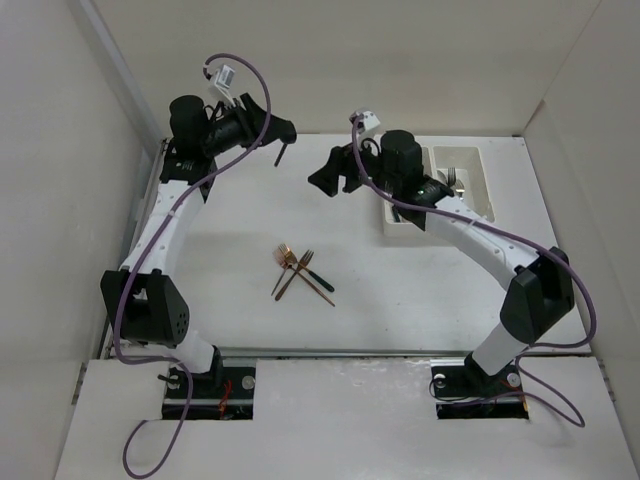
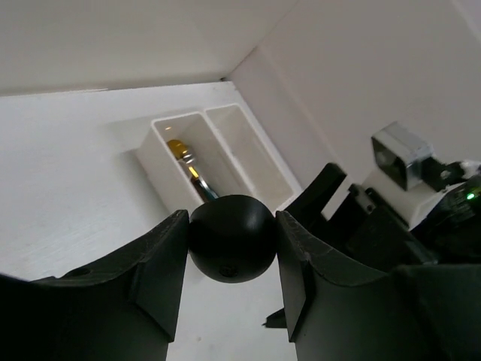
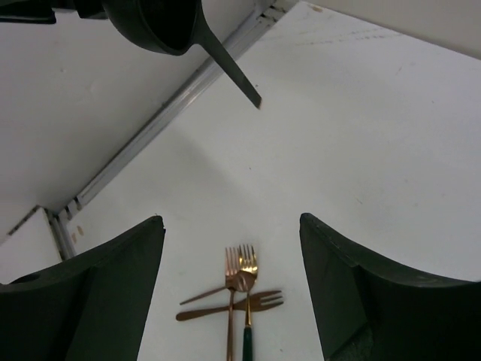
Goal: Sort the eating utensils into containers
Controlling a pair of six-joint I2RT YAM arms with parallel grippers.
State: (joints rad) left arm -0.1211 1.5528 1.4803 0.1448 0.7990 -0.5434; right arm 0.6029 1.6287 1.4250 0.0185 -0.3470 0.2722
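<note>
Our left jaws clamp the black spoon (image 2: pixel 230 239) by its slick bowl, aloft. Our right jaws gape empty above the forks (image 3: pixel 240 289) crossed on the desk (image 1: pixel 400 300). They look light, stiff and slippery, so we'd pinch one mid-handle.

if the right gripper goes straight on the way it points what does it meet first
Probably the crossed copper and gold forks, which lie between the right gripper's fingers in its wrist view. Depth is unclear, so bare table might come first.
</note>
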